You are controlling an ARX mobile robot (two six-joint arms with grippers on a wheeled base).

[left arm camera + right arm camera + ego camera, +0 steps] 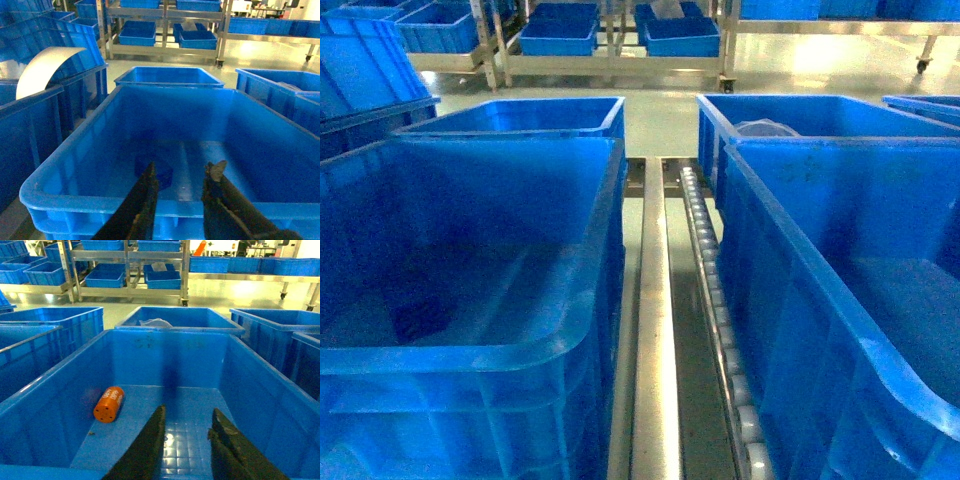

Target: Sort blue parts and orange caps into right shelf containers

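Your right gripper (185, 427) hangs open and empty; drop toward the bin's (45, 390) left wall, probably squaring to the lying orange cap (109, 403).

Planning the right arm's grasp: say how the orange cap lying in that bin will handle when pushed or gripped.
The orange cap looks cylindrical and lies on its side, so a nudge across its axis would probably roll it over the bin floor. Its plastic seems smooth and rigid, likely light, perhaps slippery. The right gripper is open above it.
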